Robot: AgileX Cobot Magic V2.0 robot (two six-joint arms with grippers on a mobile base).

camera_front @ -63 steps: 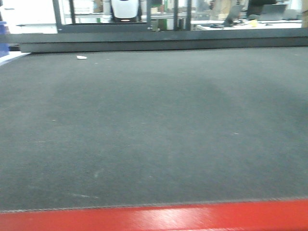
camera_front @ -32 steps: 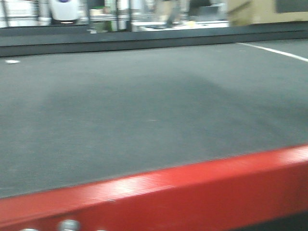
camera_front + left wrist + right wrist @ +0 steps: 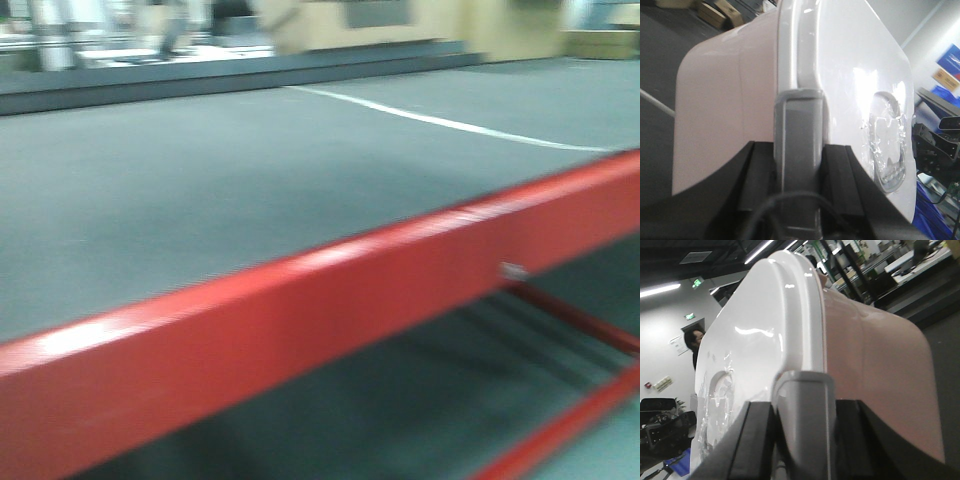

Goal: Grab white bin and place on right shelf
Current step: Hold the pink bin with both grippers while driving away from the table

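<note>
Both wrist views are basically all white bin point(image 3: 725, 100). The left end effector point(image 3: 799, 150) is clamped onto the rim at one end, its grey finger hooked over the edge where the flat lid point(image 3: 855, 60) meets the tub. The right end effector point(image 3: 802, 415) has the same closed grip on the rim at the other end, so the bin sits held between the two arms. The front view is blurry: just the red-framed worktop point(image 3: 300, 320) running at a slant, with its dark mat point(image 3: 200, 180) and a white line point(image 3: 440, 122) across it.
</note>
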